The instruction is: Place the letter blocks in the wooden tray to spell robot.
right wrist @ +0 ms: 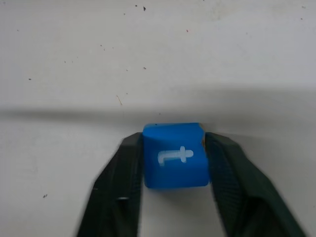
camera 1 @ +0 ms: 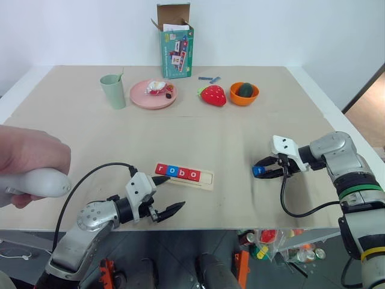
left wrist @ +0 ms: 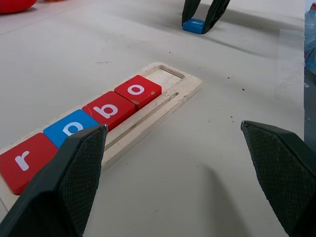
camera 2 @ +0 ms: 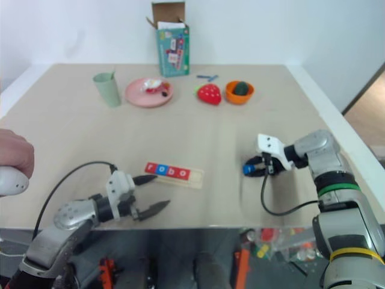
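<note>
1. The worktop (camera 1: 198,138) carries the wooden tray (camera 1: 206,179) near its front edge; every place below is given relative to that tray.
2. The tray already holds four letter blocks reading r, o, b, o: red (left wrist: 22,161), blue (left wrist: 71,127), red (left wrist: 108,109), red (left wrist: 138,90). Only the recess at the end past the last o (left wrist: 165,74) is bare.
3. The left hand (camera 1: 164,194) hangs just in front of the tray's r end, its two fingers spread wide and holding nothing.
4. The right hand (camera 1: 266,169) sits well to the right of the tray, down at the worktop, its fingers pinching the blue t block (right wrist: 175,155) from both sides.
5. The step in hand appears to be lifting this last block. A good lift would likely go straight up, checking that the grip is square on the side faces so the tile does not twist.
6. The block should then probably be carried to the bare recess beside the last o, kept flat with the letter up, and lowered in before release.
</note>
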Controlling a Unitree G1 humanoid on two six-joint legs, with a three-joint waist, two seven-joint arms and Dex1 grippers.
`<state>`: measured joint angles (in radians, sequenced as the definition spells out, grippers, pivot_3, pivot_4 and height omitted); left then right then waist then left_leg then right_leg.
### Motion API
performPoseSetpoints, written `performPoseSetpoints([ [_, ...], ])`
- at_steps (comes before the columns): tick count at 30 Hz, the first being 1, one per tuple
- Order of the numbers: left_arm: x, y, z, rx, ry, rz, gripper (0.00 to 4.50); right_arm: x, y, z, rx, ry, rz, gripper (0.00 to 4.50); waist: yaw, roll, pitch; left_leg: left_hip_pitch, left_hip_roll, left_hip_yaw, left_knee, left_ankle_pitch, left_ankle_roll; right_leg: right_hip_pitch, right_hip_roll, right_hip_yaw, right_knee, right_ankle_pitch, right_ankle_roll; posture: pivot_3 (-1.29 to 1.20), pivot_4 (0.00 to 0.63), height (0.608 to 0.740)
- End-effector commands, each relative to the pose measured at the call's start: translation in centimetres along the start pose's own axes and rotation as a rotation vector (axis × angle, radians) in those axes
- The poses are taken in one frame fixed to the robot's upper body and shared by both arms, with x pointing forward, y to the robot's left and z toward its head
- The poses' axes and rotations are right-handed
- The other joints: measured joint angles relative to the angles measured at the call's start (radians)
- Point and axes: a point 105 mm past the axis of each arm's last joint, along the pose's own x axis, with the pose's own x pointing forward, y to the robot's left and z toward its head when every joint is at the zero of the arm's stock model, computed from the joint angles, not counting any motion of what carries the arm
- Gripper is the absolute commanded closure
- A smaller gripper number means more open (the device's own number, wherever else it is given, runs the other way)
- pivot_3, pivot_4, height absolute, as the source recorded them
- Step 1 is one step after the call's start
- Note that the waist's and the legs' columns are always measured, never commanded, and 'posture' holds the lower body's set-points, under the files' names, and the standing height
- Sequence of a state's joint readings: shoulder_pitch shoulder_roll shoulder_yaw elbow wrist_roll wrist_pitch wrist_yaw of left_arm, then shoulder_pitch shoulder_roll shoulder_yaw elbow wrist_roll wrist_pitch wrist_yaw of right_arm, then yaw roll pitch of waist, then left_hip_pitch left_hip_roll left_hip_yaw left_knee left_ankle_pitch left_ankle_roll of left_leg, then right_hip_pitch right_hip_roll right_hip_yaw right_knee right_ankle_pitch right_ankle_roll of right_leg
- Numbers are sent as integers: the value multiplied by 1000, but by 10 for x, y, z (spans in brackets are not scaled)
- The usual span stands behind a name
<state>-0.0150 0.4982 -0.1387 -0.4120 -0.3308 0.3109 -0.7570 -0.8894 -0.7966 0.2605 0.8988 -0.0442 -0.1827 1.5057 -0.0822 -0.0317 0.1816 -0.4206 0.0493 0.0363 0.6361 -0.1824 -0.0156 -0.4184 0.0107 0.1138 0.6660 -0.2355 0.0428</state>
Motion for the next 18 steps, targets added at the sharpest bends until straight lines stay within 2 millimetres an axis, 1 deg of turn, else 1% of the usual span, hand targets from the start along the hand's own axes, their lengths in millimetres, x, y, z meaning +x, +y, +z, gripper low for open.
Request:
performPoseSetpoints([
  [1, -2, 4, 8, 41, -22, 11, 0, -4, 1, 0, -12, -13, 0, 3324, 0, 0, 0, 0, 0, 0, 0, 0, 0, 0, 0, 0, 0, 0, 0, 0, 150, 740],
  [3, -1, 4, 8, 38, -22, 9, 0, -6, -1, 6, -21, -36, -18, 3324, 0, 0, 0, 0, 0, 0, 0, 0, 0, 0, 0, 0, 0, 0, 0, 0, 150, 740],
  [5, -1, 4, 7, 37, -21, 8, 0, -7, -3, 17, -13, -78, -21, 3324, 0, 0, 0, 0, 0, 0, 0, 0, 0, 0, 0, 0, 0, 0, 0, 0, 150, 740],
  [6, -1, 4, 7, 36, -21, 8, 0, -7, -5, 28, -5, -117, -26, 3324, 0, 0, 0, 0, 0, 0, 0, 0, 0, 0, 0, 0, 0, 0, 0, 0, 150, 740],
  [7, -1, 4, 7, 32, -22, 11, 0, -4, -5, 44, 1, -168, -24, 3324, -1, 0, 0, 0, 0, 0, 0, 0, 0, -1, 0, 1, 0, 0, 0, 0, 150, 740],
  [10, -1, 6, 6, 27, -24, 18, 0, 5, 4, 89, 51, -297, -7, 3324, -3, 0, 0, -1, 1, 0, -1, 0, 0, -2, 1, 1, 2, 1, 1, 0, 150, 740],
  [11, -1, 6, 6, 27, -24, 20, 0, 11, 6, 101, 78, -323, -23, 3324, -3, 0, 0, -1, 1, -1, -1, 0, 0, -2, 1, 0, 2, 0, 1, 0, 150, 740],
  [12, -1, 6, 6, 27, -23, 21, 0, 16, 10, 109, 110, -331, -35, 3324, -2, 0, 0, -1, 2, -2, -1, 0, 0, -3, 2, -1, 3, 0, 1, 0, 150, 740],
  [15, -1, 7, 6, 28, -24, 23, 0, 30, 23, 119, 130, -320, -45, 3324, 7, 1, 0, -3, 1, -6, -1, 0, 0, -4, 2, -3, 5, -1, 3, 0, 150, 740],
  [18, -1, 8, 8, 25, -34, 32, 0, 44, 35, 119, 121, -297, -35, 3324, 17, 0, 0, -7, -1, -8, -1, 0, -1, -6, 1, -4, 6, -4, 2, 0, 150, 740],
])
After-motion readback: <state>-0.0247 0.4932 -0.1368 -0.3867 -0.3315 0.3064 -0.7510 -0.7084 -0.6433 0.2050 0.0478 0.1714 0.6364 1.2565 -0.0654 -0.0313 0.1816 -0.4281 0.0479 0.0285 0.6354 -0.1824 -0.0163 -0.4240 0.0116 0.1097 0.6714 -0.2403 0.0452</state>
